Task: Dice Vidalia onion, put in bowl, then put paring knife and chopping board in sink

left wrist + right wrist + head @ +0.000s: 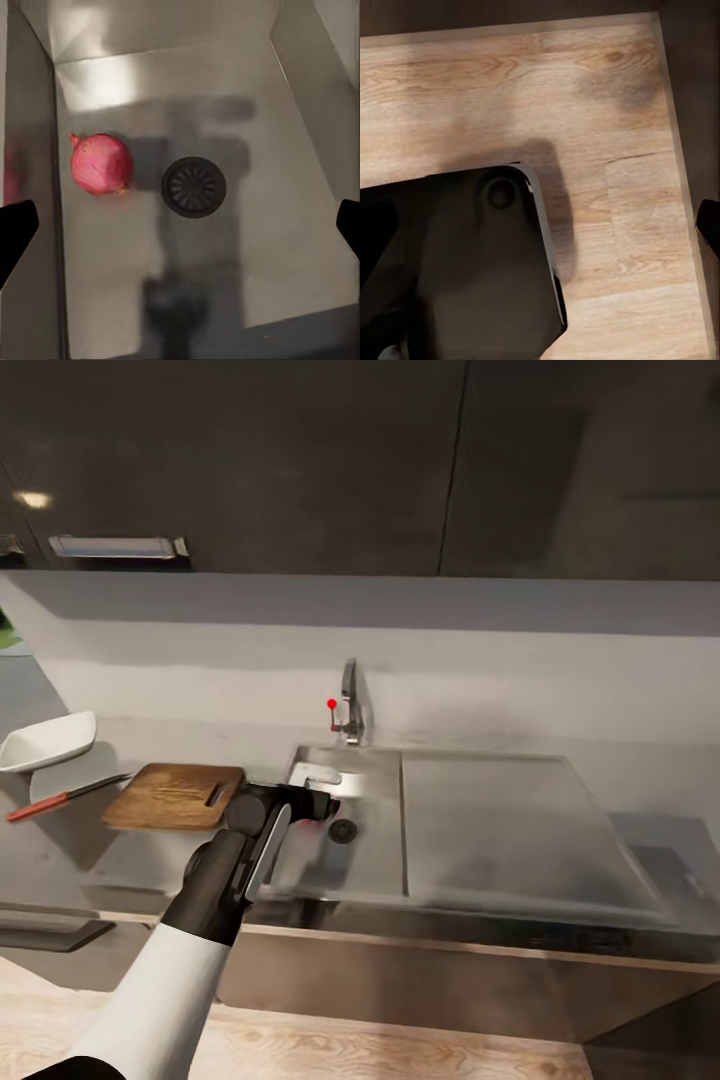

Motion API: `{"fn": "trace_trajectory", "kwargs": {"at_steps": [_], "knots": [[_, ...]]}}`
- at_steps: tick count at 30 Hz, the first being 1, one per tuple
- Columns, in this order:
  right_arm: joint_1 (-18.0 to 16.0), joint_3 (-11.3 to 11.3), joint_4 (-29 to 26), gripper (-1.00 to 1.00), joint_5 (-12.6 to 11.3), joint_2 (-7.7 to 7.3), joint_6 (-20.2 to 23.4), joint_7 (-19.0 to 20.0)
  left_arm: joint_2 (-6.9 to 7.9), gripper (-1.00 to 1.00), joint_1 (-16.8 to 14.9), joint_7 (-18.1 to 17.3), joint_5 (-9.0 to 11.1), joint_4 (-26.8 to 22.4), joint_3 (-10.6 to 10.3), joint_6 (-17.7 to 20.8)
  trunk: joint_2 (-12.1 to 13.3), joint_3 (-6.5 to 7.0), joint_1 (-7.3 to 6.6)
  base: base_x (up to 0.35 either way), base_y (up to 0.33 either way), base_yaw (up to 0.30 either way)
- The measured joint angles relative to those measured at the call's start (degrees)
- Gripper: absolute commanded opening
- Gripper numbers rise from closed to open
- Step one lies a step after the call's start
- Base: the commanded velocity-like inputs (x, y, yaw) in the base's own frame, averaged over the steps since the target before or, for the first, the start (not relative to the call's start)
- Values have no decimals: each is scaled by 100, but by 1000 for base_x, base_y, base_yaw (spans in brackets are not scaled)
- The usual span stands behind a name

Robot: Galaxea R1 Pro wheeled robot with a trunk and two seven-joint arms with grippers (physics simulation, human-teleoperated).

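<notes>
The left claw [322,807] hangs over the sink [375,860], reaching in from the near edge of the surface [60,850] on its black-and-white arm. In the left wrist view its two dark fingertips [16,234] sit wide apart at the picture's edges, so the claw is released and holds nothing. Between them lies the basin floor with the round black drain [193,187] and, just beside the drain and close to one basin wall, the onion [100,163]: a rounded bulb with pinkish-red, faintly streaked skin and a small pointed tip (it rests on the grey metal, apart from the drain). In the head view a bit of red shows by the claw near the drain.

The right claw's state cannot be told; the right wrist view gives only a dark sliver at the edge above the wood-plank floor [607,112] and a black part of the robot's base [472,262].

Behind the basin stands the chrome faucet [349,705] with its red knob. Left of the sink lies the chopping board [175,796], brown with clear grain, handle hole toward the basin. Just beyond it lies the paring knife [66,797], red handle pointing away from the board. The white bowl [45,740] sits near the knife, farther back.
</notes>
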Motion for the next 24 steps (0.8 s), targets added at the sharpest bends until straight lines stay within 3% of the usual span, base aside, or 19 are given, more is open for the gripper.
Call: {"fn": "trace_trajectory", "kwargs": {"at_steps": [9,19,24], "knots": [[-1,1,42,100,1,0,1,0,1,100,1,0,0,23,6,-7,0,-46,1,227,-55,0],[-3,8,46,100,2,8,1,0,1,100,1,14,-5,98,9,-12,0,-106,2,23,-1,0],[-3,9,46,100,2,9,1,0,1,100,0,238,-11,104,14,-9,0,-136,2,2,0,0]]}}
